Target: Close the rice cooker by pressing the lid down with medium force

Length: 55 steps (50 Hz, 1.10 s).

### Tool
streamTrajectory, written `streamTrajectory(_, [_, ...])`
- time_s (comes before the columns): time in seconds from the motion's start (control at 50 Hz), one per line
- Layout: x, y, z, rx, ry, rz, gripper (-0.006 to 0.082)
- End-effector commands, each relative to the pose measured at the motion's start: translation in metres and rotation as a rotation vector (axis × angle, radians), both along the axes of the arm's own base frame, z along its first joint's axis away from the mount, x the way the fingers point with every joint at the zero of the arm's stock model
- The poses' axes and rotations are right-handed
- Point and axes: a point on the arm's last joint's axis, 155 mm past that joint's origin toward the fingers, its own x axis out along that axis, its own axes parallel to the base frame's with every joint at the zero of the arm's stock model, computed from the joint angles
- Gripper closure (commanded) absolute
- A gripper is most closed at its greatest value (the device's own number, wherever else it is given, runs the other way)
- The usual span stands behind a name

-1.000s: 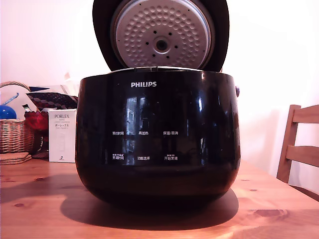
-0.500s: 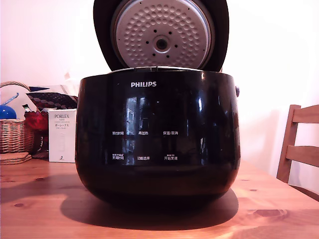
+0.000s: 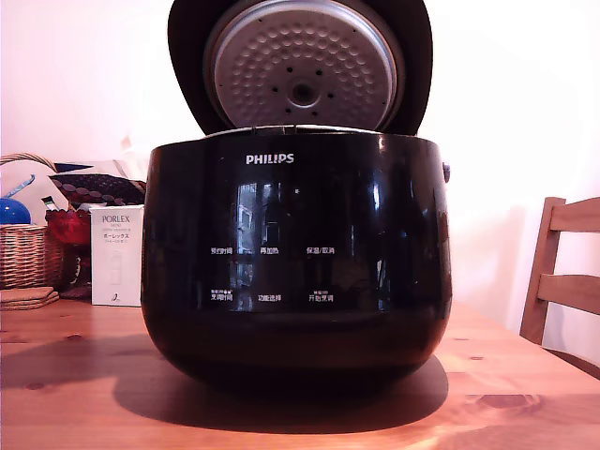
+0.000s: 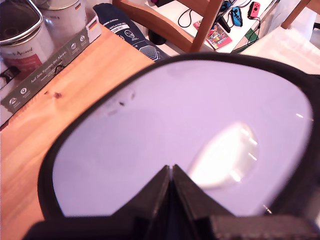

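The glossy black rice cooker (image 3: pixel 295 253) with its white PHILIPS logo stands on the wooden table (image 3: pixel 75 394), filling the middle of the exterior view. Its lid (image 3: pixel 300 66) stands open behind the pot, with the silver dimpled underside facing the camera. The wrist view shows the lid's shiny outer face (image 4: pixel 150 125), which reflects pale light. My gripper (image 4: pixel 171 171) is shut, fingertips together, with its tips at or against that outer face. The gripper is hidden behind the lid in the exterior view.
A white PORLEX box (image 3: pixel 117 255) and a wicker basket (image 3: pixel 26 253) stand at the exterior view's left. A wooden chair (image 3: pixel 562 272) stands at its right. In the wrist view, food tins (image 4: pixel 25 35) sit on the table and another chair (image 4: pixel 170 20) stands beyond.
The lid has tipped a little forward toward the pot; its underside now sits lower and looks larger in the exterior view.
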Motion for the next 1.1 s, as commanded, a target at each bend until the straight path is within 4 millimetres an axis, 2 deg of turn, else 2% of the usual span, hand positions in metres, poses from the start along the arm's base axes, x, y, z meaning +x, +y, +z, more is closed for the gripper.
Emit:
streamTrajectory(0.0, [-0.006, 0.002, -0.009, 0.002, 0.025, 0.005, 0.0788])
streamTrajectory(0.42, [-0.021, 0.005, -0.035, 0.024, 0.078, 0.004, 0.0788])
streamTrajectory(0.72, [-0.027, 0.009, -0.037, 0.037, 0.097, 0.005, 0.0788])
streamTrajectory(1.08, [-0.043, 0.023, -0.058, 0.084, 0.146, 0.014, 0.0788])
